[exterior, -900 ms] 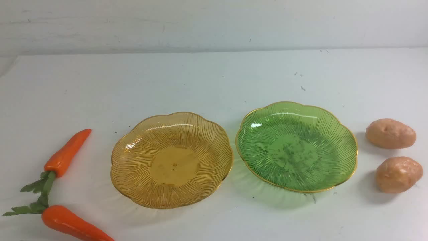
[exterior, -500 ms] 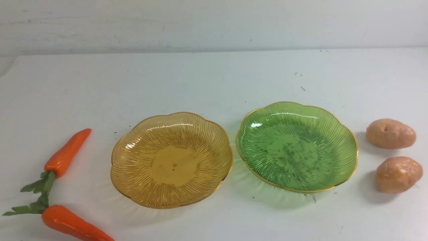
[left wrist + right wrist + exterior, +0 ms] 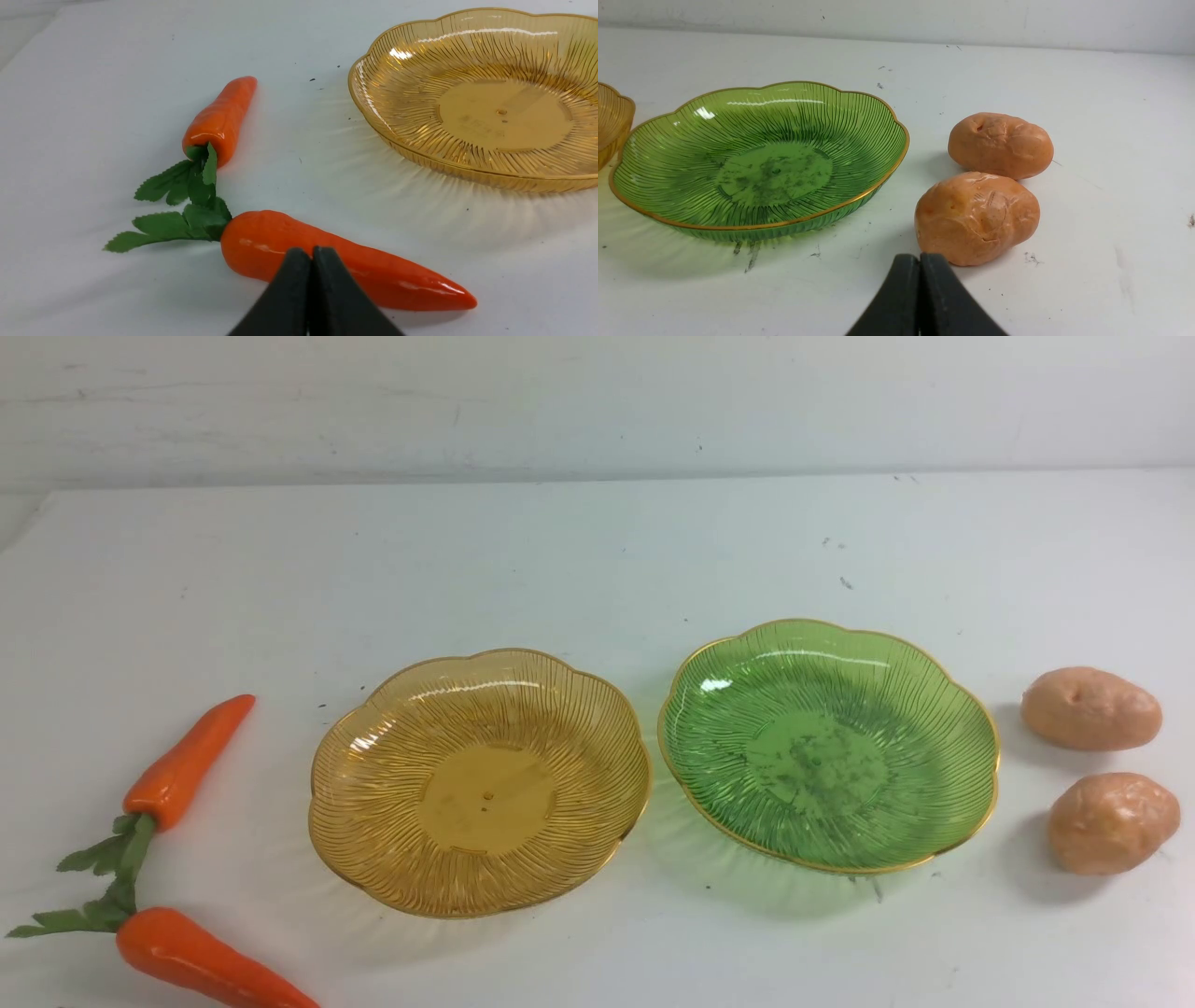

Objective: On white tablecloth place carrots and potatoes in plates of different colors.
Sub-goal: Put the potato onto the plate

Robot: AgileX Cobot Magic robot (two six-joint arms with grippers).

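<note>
Carrots (image 3: 187, 763) lie at the robot's left on the white tablecloth (image 3: 597, 551), leafy tops meeting, beside the amber plate (image 3: 485, 798). Potatoes (image 3: 1090, 708) sit right of the green plate (image 3: 826, 756). Both plates hold nothing, and no arms show in the front view.

Left wrist: left gripper (image 3: 311, 254) tips pressed together, holding nothing, aimed at the near carrot (image 3: 261, 242). It looks glossy and hard, likely light and slippery. Pinch across the thick middle, not the floppy leaves or the taper.

Right wrist: right gripper (image 3: 920, 259) likewise pressed together and empty, close to the near potato (image 3: 976, 217). Smooth and rounded, so it needs wide jaws across the short axis.
</note>
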